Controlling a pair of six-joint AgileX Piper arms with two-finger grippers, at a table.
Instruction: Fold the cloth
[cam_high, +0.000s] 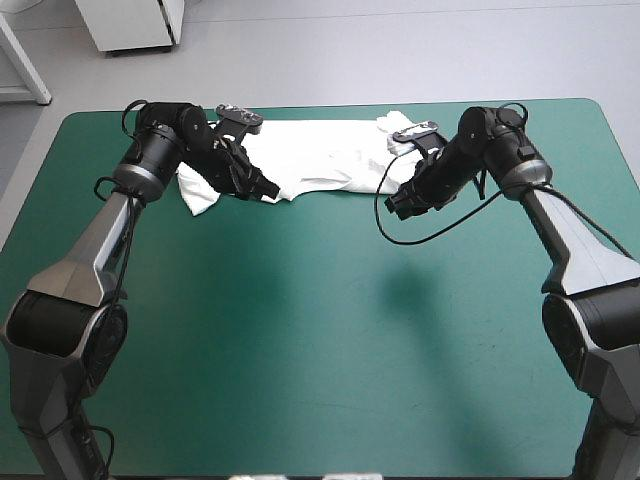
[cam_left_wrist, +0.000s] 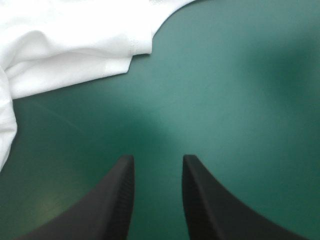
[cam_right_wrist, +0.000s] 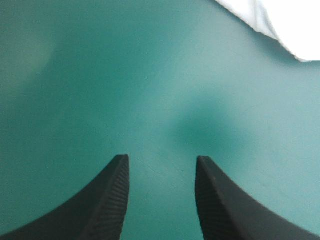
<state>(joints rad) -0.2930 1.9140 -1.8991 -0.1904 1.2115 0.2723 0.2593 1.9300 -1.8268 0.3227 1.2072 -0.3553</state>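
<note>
The white T-shirt (cam_high: 315, 155) lies in a long rumpled band near the table's far edge. My left gripper (cam_high: 262, 187) hovers at the band's left part, just off its near hem, fingers open over bare cover; in the left wrist view (cam_left_wrist: 158, 162) a sleeve and hem of the T-shirt (cam_left_wrist: 70, 45) lie ahead and to one side. My right gripper (cam_high: 397, 205) hangs off the band's right end, a little nearer than the hem. Its fingers stand open (cam_right_wrist: 162, 161) above teal-green cover, with a corner of the T-shirt (cam_right_wrist: 285, 22) ahead and off to the side.
The teal-green cover (cam_high: 320, 330) stretches bare from the T-shirt to the near edge. A black cable loop (cam_high: 430, 225) hangs under the right wrist. The table's far edge (cam_high: 330, 105) runs just behind the T-shirt.
</note>
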